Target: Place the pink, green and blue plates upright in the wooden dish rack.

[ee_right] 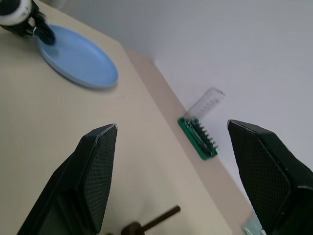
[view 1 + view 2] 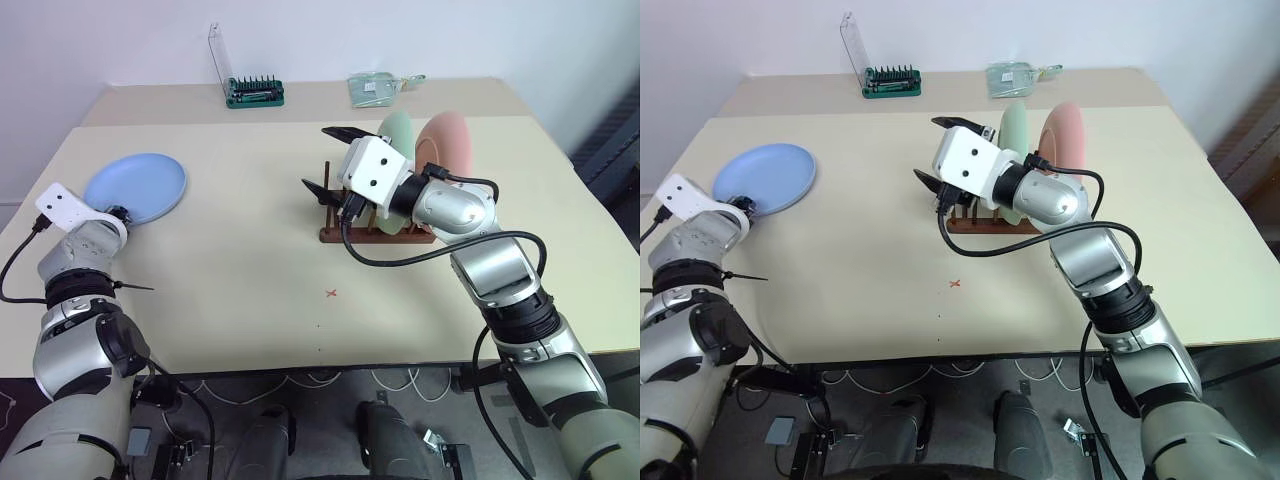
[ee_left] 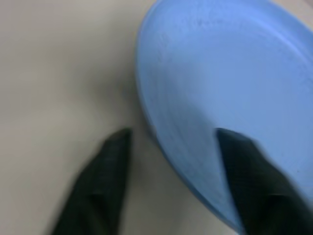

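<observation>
from the head camera i see a pale beige table (image 2: 250,250) set against a white wall, with a second table of a darker, pinkish tan butted behind it. my landmark is the wooden dish rack (image 2: 372,232), a small dark reddish-brown rack near the table's middle. in it stand the green plate (image 2: 398,135) and, just beside it on the side nearer my right arm, the pink plate (image 2: 450,145), both upright. the blue plate (image 2: 136,186) lies flat on the table, well apart from the rack toward my left arm. behind the rack, on the far table, sit a green-based tool holder (image 2: 254,94) with a clear lid raised and a clear plastic bag (image 2: 376,88). a small red cross (image 2: 331,294) is marked on the table in front of the rack. the right gripper (image 2: 327,160) hangs over the rack's left end, fingers spread wide and empty. the left gripper (image 2: 118,214) sits at the blue plate's near rim.

from the left wrist, its two black fingers (image 3: 105,181) straddle the blue plate's edge, one over the plate and one over bare table, partly apart, not yet pinching it.

from the right wrist, wide-open fingers (image 1: 95,171) frame the table, the blue plate, the tool holder and the white wall, and a rack peg (image 1: 156,220) shows below.
</observation>
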Controlling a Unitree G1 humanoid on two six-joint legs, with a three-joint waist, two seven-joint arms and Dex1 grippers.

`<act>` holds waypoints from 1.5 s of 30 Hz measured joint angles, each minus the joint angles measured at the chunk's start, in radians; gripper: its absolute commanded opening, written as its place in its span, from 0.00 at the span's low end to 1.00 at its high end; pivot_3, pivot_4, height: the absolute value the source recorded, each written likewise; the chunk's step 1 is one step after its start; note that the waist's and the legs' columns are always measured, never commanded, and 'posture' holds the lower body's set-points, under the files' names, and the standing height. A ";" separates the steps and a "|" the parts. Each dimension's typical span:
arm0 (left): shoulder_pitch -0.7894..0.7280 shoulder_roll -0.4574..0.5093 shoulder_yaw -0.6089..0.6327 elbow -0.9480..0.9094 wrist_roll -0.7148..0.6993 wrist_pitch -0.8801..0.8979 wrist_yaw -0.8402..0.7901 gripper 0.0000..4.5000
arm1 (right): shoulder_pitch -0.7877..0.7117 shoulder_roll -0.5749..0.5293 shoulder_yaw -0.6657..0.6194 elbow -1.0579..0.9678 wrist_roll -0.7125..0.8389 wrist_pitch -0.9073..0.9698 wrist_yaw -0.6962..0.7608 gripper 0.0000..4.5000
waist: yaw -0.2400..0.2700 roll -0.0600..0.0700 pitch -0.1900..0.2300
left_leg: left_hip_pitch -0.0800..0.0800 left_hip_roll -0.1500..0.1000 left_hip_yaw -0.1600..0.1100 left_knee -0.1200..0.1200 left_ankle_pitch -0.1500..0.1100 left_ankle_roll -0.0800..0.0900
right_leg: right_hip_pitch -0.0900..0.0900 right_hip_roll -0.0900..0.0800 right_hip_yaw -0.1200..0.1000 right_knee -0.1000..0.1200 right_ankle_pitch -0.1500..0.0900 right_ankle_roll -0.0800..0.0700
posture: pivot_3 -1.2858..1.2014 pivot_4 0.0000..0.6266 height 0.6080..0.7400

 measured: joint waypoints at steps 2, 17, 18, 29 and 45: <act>0.000 0.000 0.001 -0.002 -0.001 -0.014 0.000 0.01 | 0.002 0.001 -0.001 -0.002 -0.004 0.003 0.001 0.82 | 0.001 0.000 0.000 | 0.000 0.000 0.000 0.000 0.000 0.000 | 0.000 0.000 0.000 0.000 0.000 0.000 | 0.52 0.24 1.00; 0.138 -0.197 -0.269 -0.996 -0.044 0.140 -0.100 0.00 | 0.002 -0.012 0.105 0.085 -0.269 -0.284 0.006 0.82 | -0.004 -0.001 0.000 | -0.008 0.000 0.001 0.005 0.002 -0.004 | -0.006 0.000 0.001 0.001 0.002 0.000 | 0.52 0.24 1.00; 0.142 -0.213 -0.276 -1.038 -0.049 0.185 -0.080 0.00 | -0.002 -0.015 0.116 0.108 -0.304 -0.314 -0.008 0.82 | -0.005 -0.001 0.000 | -0.008 0.000 0.001 0.005 0.002 -0.004 | -0.006 0.000 0.001 0.001 0.002 0.000 | 0.52 0.24 1.00; 0.131 -0.268 -0.349 -1.272 -0.120 0.581 -0.003 0.00 | -0.056 0.026 0.136 0.252 -0.498 -0.480 -0.105 0.82 | 0.000 -0.001 0.000 | -0.009 0.000 0.001 0.006 0.003 -0.005 | -0.006 0.001 0.001 0.001 0.002 0.000 | 0.52 0.24 1.00; 0.076 -0.305 -0.305 -1.320 -0.167 0.711 -0.010 0.00 | -0.056 0.043 0.150 0.294 -0.560 -0.499 -0.065 0.70 | 0.001 -0.001 0.000 | -0.009 0.000 0.001 0.006 0.003 -0.006 | -0.006 0.001 0.001 0.001 0.002 0.000 | 0.52 0.24 1.00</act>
